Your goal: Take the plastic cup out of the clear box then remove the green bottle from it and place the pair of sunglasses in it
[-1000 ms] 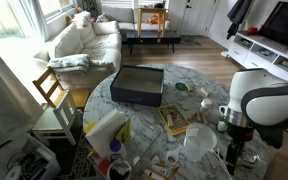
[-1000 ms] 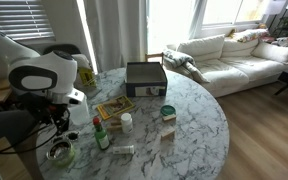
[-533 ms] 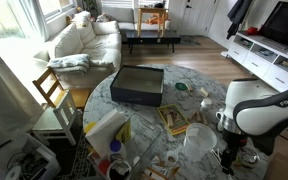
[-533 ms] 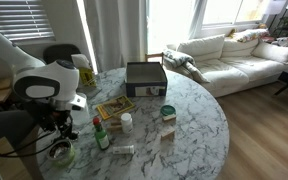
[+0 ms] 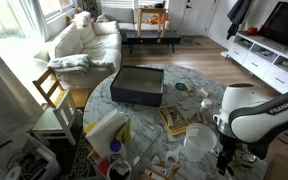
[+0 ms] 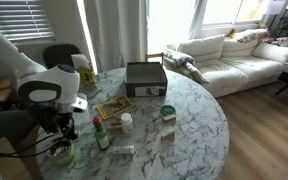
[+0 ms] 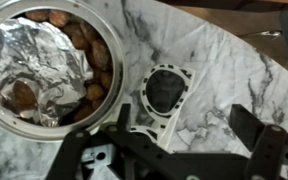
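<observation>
The plastic cup (image 5: 197,143) stands on the marble table next to the arm, outside the clear box (image 5: 137,85). In the wrist view a jar of nuts shows as a wide round rim with a crinkled silvery and brown inside. White-framed sunglasses (image 7: 164,92) with dark lenses lie on the marble right beside it. My gripper (image 7: 184,120) hangs open just above them, the near lens by one finger (image 7: 124,114). The green bottle (image 6: 101,135) stands upright on the table beside my gripper (image 6: 56,135).
A book (image 6: 114,108), a small white bottle (image 6: 126,122) and a green tin (image 6: 167,112) lie mid-table. A yellow-white bag (image 5: 109,128) sits at the table's edge. A wooden chair (image 5: 52,90) and a sofa (image 5: 84,40) stand beyond.
The arm has come down and shifted slightly toward the jar and sunglasses. The jaws stay open, and nothing on the table has moved.
</observation>
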Tool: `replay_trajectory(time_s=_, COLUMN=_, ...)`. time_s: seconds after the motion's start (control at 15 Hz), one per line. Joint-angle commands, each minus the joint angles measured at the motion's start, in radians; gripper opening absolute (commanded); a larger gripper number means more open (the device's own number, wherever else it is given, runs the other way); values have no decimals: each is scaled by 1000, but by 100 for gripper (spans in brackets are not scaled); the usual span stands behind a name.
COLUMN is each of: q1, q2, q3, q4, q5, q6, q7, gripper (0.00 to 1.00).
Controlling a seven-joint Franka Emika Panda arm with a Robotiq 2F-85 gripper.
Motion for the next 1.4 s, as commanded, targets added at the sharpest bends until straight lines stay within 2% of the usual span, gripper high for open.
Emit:
replay_trajectory(time_s=0.0, q1=-11, q2=41, q3=18, q4=1, q5=14, q6=43, q7=7, gripper=97)
replay_trajectory(time_s=0.13, q1=-12, q2=38, q3=22, q4=0, q5=24, q6=41, q7=0, gripper=100)
replay_trajectory(time_s=0.67, q1=-15, q2=13, q3=21, q4=0, q5=-3, q6=18, q7=2, gripper=100)
replay_trajectory(time_s=1.07, q1=-16, q2=-33, q3=20, q4=11, q5=-8, q6=-57, q7=-5, gripper=100)
replay_trajectory(time_s=1.2, q1=-15, q2=-40, q3=17, q4=18, q5=-30, q6=-83, q7=6, gripper=100)
replay_trajectory(time_s=1.33, q1=-15, q2=-29, q3=12, q4=20, q5=-58, q6=-62, q7=18, gripper=100)
